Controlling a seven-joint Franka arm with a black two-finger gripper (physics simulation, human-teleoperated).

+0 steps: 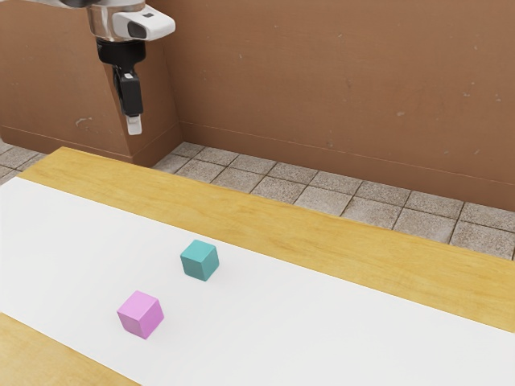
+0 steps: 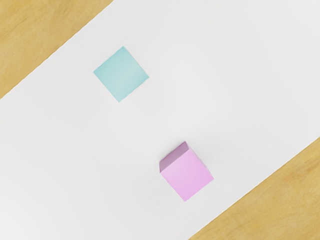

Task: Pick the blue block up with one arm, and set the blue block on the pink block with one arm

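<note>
Blue block [image 1: 199,260] near pink block [image 1: 140,314]

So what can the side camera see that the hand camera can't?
The exterior view takes in the end effector high up at its left, a brown wall and a tiled floor. The wrist view looks straight down on the blocks' top faces. Both share the blue block, the pink block, the white mat and the wooden table, with the blocks apart.

Bright, even light is falling from above; white sheet [image 1: 338,322] is washing out, blue block [image 1: 199,260] and pink block [image 1: 140,314] casting faint shadows.
</note>
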